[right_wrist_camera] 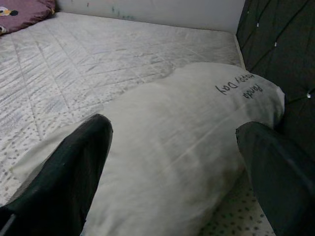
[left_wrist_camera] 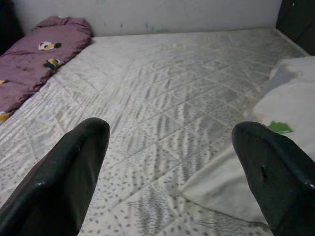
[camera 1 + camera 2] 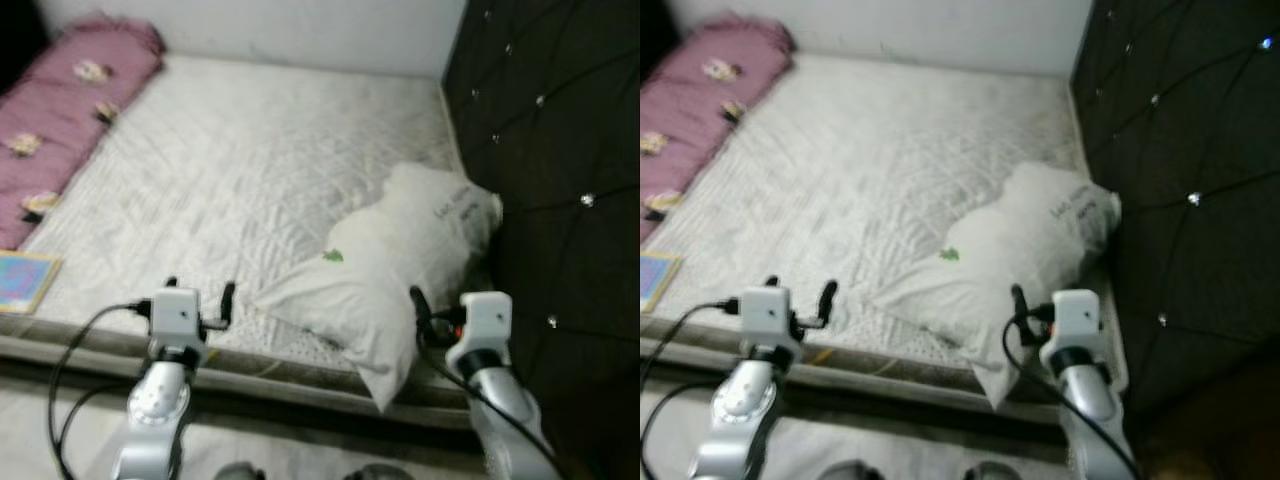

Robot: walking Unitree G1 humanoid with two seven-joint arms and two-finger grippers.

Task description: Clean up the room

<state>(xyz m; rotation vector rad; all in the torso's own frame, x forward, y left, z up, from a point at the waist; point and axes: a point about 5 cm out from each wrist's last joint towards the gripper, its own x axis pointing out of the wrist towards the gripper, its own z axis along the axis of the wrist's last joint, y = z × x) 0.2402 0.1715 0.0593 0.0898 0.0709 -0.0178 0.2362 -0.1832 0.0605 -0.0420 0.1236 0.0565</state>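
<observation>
Fingers of my right gripper (image 1: pixel 172 162) spread wide above the white pillow (image 3: pixel 400 260), holding nothing yet, lined up to grab it. My left gripper (image 2: pixel 172 162) gapes empty over the mattress (image 3: pixel 250 160), likely ready to help.

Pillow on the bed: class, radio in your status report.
Both grippers, left and right, open. Right lined up on pillow, not touching. Nothing in the way.

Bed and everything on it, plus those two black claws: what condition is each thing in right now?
White pillow: lying askew by the dark headboard, one corner hanging over the mattress edge.
Mattress: bare, quilted cover, no sheet.
Purple blanket: bunched in a roll along the far left side.
Colourful book: lying flat near the left edge.
Left gripper: open, holding nothing, over the mattress edge.
Right gripper: open, fingers above the pillow, not closed on it.
</observation>
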